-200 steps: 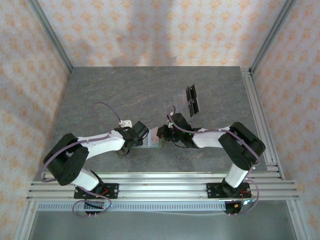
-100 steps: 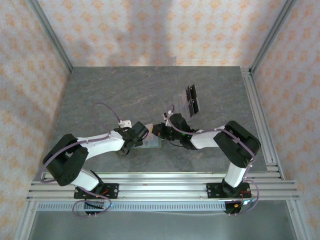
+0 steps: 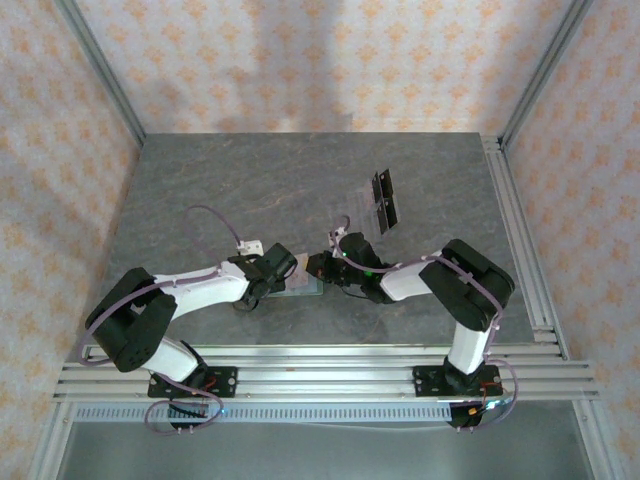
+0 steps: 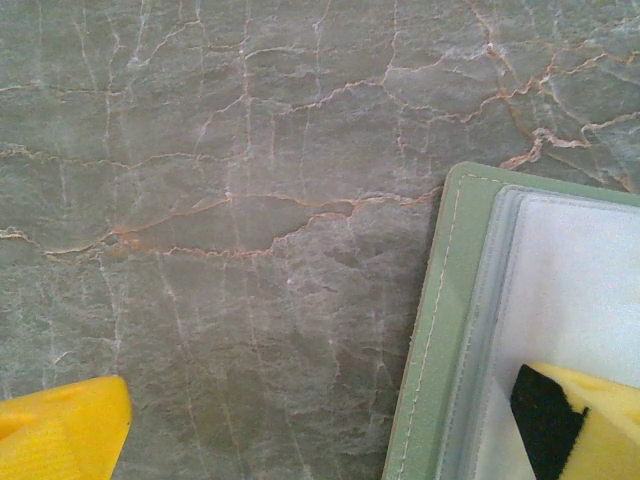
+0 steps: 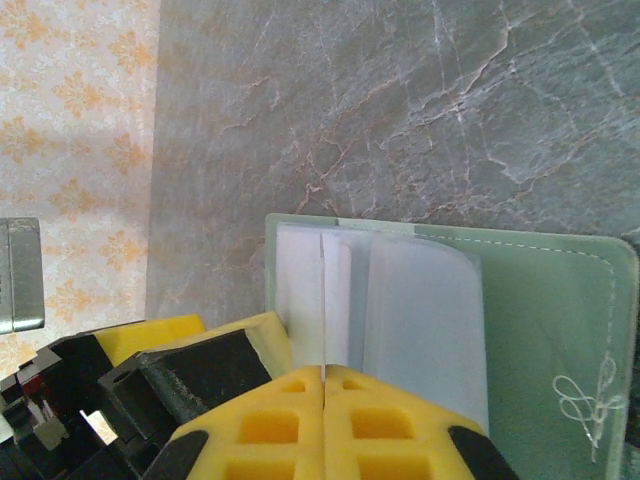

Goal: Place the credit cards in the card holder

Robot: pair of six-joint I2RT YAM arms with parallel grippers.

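The sage-green card holder (image 5: 560, 300) lies open on the stone table, its clear sleeves (image 5: 420, 320) fanned up. My right gripper (image 5: 323, 385) is shut on a thin pale credit card (image 5: 323, 290), seen edge-on and standing between the sleeves. My left gripper (image 4: 320, 430) is open. One yellow finger (image 4: 590, 420) presses on the holder's pale inside (image 4: 570, 280), and the other finger (image 4: 60, 435) is over bare table. In the top view both grippers, left (image 3: 283, 272) and right (image 3: 322, 268), meet over the holder (image 3: 303, 288). More credit cards (image 3: 383, 200) lie farther back.
The grey marble-patterned table (image 3: 250, 190) stretches behind and to the left of the holder. Patterned walls and aluminium posts (image 3: 100, 70) fence the table. A rail frame (image 3: 320, 360) runs along the near edge by the arm bases.
The right gripper has moved slightly left at the holder, towards the left gripper. The left arm has stayed in place.
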